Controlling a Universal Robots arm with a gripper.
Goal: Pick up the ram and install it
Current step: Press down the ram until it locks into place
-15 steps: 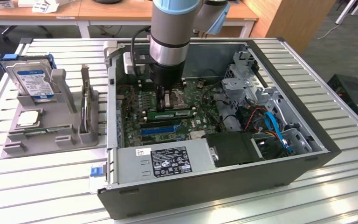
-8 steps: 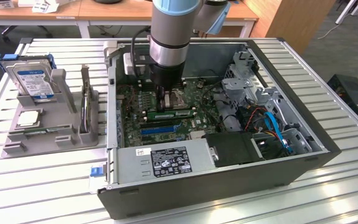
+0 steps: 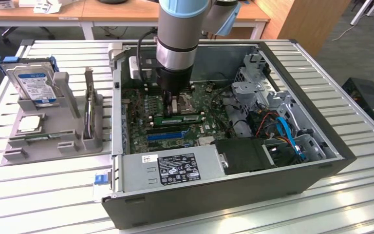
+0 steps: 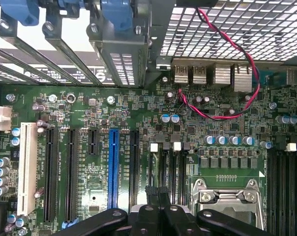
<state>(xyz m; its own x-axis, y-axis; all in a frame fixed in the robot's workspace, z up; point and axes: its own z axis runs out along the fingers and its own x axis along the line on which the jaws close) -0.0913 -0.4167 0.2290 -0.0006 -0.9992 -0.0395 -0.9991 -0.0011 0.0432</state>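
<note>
The ram (image 3: 179,118), a long green stick with a white label, lies across the motherboard (image 3: 138,129) inside the open computer case (image 3: 239,200). My gripper (image 3: 172,109) reaches straight down into the case and ends at the stick near its middle, close above or on it; I cannot tell if they touch. In the wrist view my gripper (image 4: 158,191) has its black fingers closed, hovering over the board beside the silver processor socket (image 4: 227,199). My gripper's body hides most of the stick there.
A blue slot (image 4: 113,172) and black slots (image 4: 51,172) run along the board. The power supply (image 3: 174,168) fills the case's near side, with drive bays and blue cables (image 3: 284,131) at the exterior view's right. Outside stands a grey holder (image 3: 57,139) with a hard drive (image 3: 34,84) and a processor chip (image 3: 29,124).
</note>
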